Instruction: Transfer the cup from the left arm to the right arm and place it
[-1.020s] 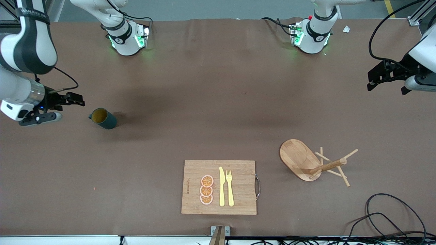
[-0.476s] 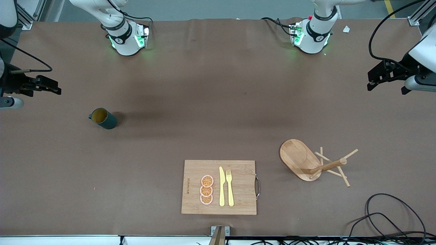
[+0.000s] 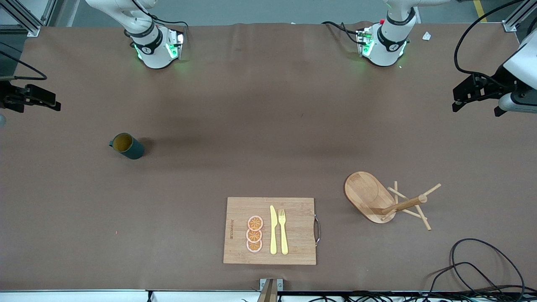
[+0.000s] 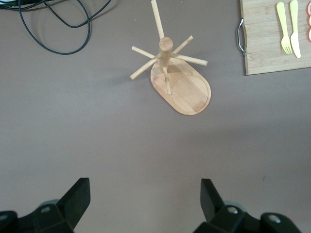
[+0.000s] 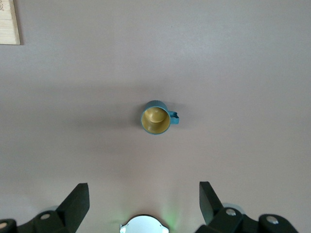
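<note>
Both grippers stand wide and empty from where I sit: my right gripper [image 3: 40,100] hangs at the right arm's end of the table, and my left gripper [image 3: 472,93] waits at the left arm's end, above bare table near the wooden mug tree [image 3: 388,201].

Going down in size, the table [image 3: 268,126] carries the wooden board [image 3: 239,218] at the edge nearest the front camera, then the mug tree, then the cup [image 3: 127,146].

The cup stands upright, alone on the mat toward the right arm's end, well apart from my right gripper and nearer the front camera than it. In the right wrist view the cup [image 5: 156,118] sits clear of the open fingertips [image 5: 77,200].

I judge the placing done; nothing calls for another grasp.
</note>
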You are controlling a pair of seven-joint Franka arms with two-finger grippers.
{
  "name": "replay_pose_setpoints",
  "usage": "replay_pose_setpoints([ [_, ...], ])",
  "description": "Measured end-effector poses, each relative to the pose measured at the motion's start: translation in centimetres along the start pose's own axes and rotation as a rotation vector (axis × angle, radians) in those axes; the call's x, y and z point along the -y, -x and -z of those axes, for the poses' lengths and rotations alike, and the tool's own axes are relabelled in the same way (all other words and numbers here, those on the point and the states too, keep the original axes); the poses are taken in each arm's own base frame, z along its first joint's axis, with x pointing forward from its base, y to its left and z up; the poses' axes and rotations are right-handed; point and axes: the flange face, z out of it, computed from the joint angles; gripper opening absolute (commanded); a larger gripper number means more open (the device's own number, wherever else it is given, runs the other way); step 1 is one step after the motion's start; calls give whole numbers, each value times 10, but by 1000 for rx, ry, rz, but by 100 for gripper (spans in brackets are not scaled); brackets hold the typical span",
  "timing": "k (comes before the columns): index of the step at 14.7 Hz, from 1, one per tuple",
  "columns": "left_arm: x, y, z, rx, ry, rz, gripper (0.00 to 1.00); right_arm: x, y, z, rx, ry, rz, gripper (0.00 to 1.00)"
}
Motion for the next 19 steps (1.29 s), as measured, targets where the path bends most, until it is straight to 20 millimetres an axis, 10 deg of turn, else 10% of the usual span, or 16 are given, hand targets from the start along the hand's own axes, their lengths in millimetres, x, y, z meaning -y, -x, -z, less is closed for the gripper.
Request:
replay_pose_setpoints([
  [19,-4,0,0,0,0,20,100,3,77,24,-54,-10,8,100],
])
